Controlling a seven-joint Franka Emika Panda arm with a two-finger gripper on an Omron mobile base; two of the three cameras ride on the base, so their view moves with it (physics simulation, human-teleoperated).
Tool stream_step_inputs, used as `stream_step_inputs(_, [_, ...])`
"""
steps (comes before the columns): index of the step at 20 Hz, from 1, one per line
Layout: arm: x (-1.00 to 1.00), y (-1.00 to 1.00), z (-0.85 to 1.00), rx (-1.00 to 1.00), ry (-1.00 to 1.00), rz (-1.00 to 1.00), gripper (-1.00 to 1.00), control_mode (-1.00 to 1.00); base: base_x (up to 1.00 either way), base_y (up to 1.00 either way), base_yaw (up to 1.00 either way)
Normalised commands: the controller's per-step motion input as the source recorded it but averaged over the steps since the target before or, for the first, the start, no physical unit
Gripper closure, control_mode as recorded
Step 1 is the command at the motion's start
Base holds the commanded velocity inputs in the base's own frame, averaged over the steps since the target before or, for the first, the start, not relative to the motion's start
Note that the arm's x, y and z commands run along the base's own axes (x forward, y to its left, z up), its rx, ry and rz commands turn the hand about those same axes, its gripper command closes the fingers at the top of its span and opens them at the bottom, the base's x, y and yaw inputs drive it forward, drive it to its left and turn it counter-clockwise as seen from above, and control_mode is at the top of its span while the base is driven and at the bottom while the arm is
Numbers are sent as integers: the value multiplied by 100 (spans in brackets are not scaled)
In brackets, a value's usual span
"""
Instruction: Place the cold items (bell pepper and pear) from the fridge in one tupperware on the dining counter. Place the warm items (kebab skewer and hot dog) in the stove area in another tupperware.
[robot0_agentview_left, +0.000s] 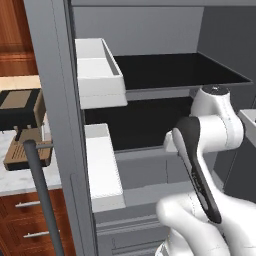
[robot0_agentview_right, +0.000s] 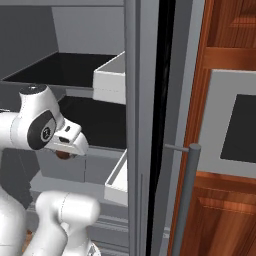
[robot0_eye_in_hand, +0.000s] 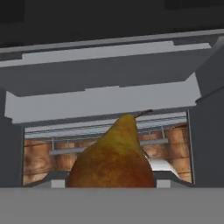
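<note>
The claw (robot0_agentview_right: 64, 152), hanging under the white arm's wrist inside the open grey fridge (robot0_agentview_left: 55, 100), looks closed around a brown-yellow speckled pear (robot0_eye_in_hand: 113, 159), which sits right between its tips with the stem pointing away; a brownish patch shows under the hand in the right base view too. Beyond the pear lie grey shelf edges, and past them the wood-toned floor. By my judgement the pear is gripped but not yet carried to a tupperware; everything else remains
</note>
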Motion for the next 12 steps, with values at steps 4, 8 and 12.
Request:
stream_step_inputs(4, [-22,0,4,0,-12,1,100,-100,0,0,0])
stream_step_inputs(8, [0,0,0,0,0,0,100,-100,0,0,0])
stream_step_inputs(12, [-3,0,0,0,0,0,100,100,-34,0,-1])
